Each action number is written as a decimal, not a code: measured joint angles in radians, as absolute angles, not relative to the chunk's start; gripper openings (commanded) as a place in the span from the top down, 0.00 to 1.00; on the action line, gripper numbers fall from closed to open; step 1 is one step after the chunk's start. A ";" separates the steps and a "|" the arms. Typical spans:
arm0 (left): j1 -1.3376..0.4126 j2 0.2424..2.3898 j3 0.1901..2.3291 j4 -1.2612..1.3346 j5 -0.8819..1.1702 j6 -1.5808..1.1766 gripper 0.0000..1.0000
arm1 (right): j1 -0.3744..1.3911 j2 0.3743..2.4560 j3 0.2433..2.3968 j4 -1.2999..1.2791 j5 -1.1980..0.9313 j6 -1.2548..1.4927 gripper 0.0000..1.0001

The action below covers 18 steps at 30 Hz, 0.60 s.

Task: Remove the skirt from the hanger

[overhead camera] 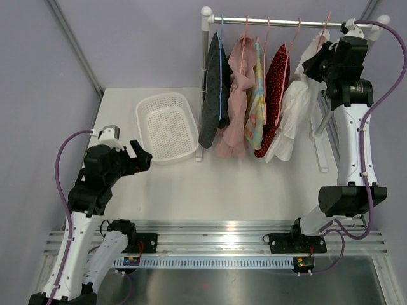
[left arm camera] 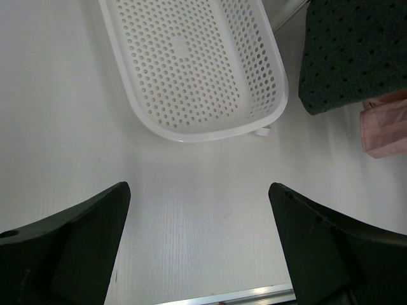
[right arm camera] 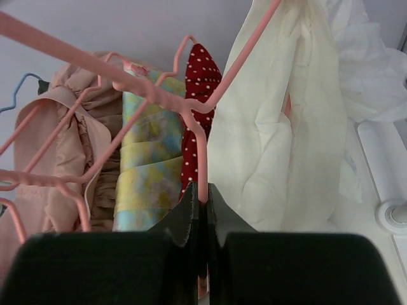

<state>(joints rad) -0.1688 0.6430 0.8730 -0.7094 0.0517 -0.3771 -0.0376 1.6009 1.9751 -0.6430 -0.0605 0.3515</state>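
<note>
A white garment (overhead camera: pixel 289 117) hangs on a pink hanger (right arm camera: pixel 202 152) at the right end of the rail (overhead camera: pixel 273 23). In the right wrist view the garment (right arm camera: pixel 286 127) fills the right side. My right gripper (right arm camera: pixel 202 190) is shut on the hanger's lower wire, high up beside the rack (overhead camera: pixel 321 60). My left gripper (overhead camera: pixel 141 155) is open and empty, high over the table just in front of the basket, with its jaws wide apart in the left wrist view (left arm camera: pixel 198 187).
A white perforated basket (overhead camera: pixel 166 126) lies on the table left of the rack; its rim shows in the left wrist view (left arm camera: pixel 191 135). On the rail also hang a dark dotted garment (overhead camera: pixel 213 89), a pink one (overhead camera: pixel 235 95), a floral one (overhead camera: pixel 256 108) and a red polka-dot one (overhead camera: pixel 276 82).
</note>
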 measured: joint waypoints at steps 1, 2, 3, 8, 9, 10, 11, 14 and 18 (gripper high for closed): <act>-0.170 0.643 0.873 -0.709 0.052 -0.377 0.05 | -0.035 1.601 1.995 -0.657 -0.058 0.350 1.00; -0.171 0.642 0.873 -0.709 0.052 -0.377 0.05 | -0.032 1.600 2.019 -0.673 -0.054 0.347 1.00; -0.171 0.642 0.873 -0.709 0.052 -0.377 0.05 | -0.030 1.600 2.041 -0.686 -0.051 0.345 1.00; -0.171 0.641 0.873 -0.709 0.053 -0.377 0.01 | -0.026 1.585 2.181 -0.736 -0.044 0.336 1.00; -0.171 0.640 0.873 -0.707 0.059 -0.374 0.01 | -0.026 1.573 2.201 -0.765 -0.044 0.336 1.00; -0.172 0.637 0.873 -0.703 0.070 -0.373 0.01 | -0.026 1.555 2.206 -0.796 -0.044 0.336 1.00; -0.179 0.635 0.873 -0.697 0.079 -0.372 0.01 | -0.026 1.539 2.206 -0.815 -0.044 0.336 1.00; -0.268 0.640 0.889 -0.687 0.087 -0.374 0.01 | -0.026 1.428 2.111 -0.824 -0.046 0.338 1.00; -0.578 0.744 1.039 -0.657 0.059 -0.384 0.01 | -0.026 1.201 1.865 -0.808 -0.057 0.361 1.00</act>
<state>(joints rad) -0.5777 0.7441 1.0389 -0.6575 0.0586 -0.3840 -0.0257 1.2007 1.8648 -0.8078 -0.0574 0.3607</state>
